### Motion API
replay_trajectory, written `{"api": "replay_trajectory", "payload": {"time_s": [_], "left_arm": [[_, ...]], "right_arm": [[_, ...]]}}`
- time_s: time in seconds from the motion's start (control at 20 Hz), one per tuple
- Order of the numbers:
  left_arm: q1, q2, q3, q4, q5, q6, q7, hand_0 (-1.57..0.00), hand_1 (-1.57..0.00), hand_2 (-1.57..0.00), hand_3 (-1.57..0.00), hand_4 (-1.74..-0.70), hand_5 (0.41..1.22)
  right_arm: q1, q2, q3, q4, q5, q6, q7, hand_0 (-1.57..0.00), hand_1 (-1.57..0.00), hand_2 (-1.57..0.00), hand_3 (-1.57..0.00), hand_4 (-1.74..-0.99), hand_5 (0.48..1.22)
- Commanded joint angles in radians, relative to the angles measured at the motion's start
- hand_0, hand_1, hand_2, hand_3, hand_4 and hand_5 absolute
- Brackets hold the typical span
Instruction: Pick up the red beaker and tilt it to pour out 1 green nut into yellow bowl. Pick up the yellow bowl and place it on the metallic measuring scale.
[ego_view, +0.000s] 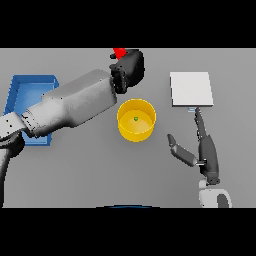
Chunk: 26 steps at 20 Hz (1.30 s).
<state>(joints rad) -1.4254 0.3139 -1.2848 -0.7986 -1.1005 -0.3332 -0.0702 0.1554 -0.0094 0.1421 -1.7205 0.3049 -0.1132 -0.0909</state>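
Left hand (129, 67) is up at the far side of the table (90, 170), fingers curled round the red beaker (119, 52), so it's got a proper grip on it. Only a small bit of red pokes out past the top of the hand, the rest of the beaker is hidden behind the dark fingers, so I can't really tell how far it's tipped. That arm comes in from the left and crosses in front of the blue tray (22, 95), covering part of it.

Just below the hand sits the yellow bowl (136, 120), upright on the table, with one green nut (135, 118) lying in the bottom of it.

Off to the right is the measuring scale (191, 89), a flat pale square plate with nothing on it, well apart from the bowl. Can't make out any writing, brand or display reading on it or on anything else.

Right hand (202, 150) hangs near the scale's front edge, fingers straight and relaxed, thumb sticking out toward the bowl, holding nothing.
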Motion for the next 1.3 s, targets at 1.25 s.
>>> {"api": "replay_trajectory", "payload": {"time_s": [1.25], "left_arm": [[0.467,0.476,0.804,-0.051,1.013,0.559,0.505,-1.57,-1.57,-1.57,-1.46,-1.74,1.221]], "right_arm": [[-0.028,-0.056,-0.024,0.035,-0.059,0.061,-0.060,0.00,0.00,0.00,0.00,-1.210,0.631]]}}
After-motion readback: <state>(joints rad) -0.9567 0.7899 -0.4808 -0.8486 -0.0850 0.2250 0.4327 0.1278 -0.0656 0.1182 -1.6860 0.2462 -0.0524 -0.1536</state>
